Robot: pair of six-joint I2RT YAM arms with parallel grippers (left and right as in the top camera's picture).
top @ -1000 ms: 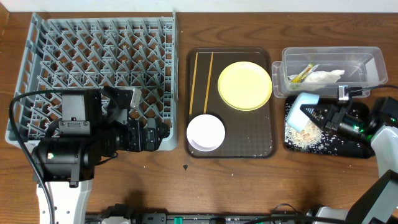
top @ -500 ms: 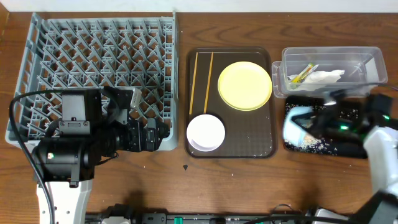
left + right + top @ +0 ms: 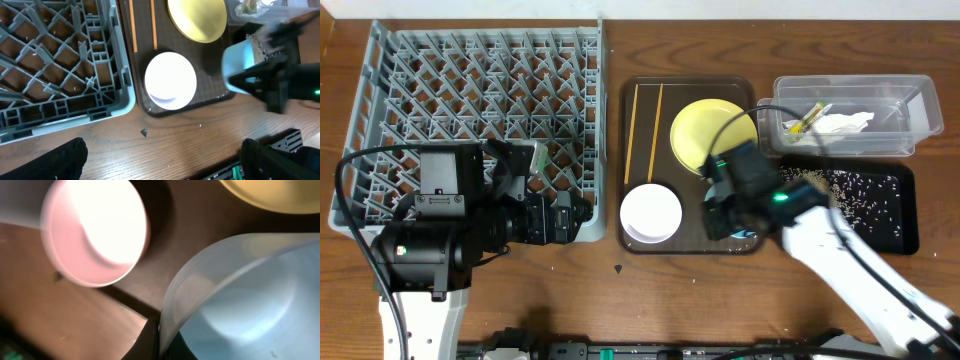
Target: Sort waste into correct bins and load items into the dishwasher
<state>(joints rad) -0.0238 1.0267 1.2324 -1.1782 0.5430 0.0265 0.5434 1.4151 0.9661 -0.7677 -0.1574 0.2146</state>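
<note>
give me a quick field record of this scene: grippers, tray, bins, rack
left gripper: open, empty, at the dish rack's near right corner
right gripper: shut on the rim of the light blue bowl, over the brown serving tray
on serving tray: yellow plate, white bowl, two chopsticks
clear tub: snack wrapper, napkin
black tray: rice scraps
dish rack: no dishes visible in it
</note>
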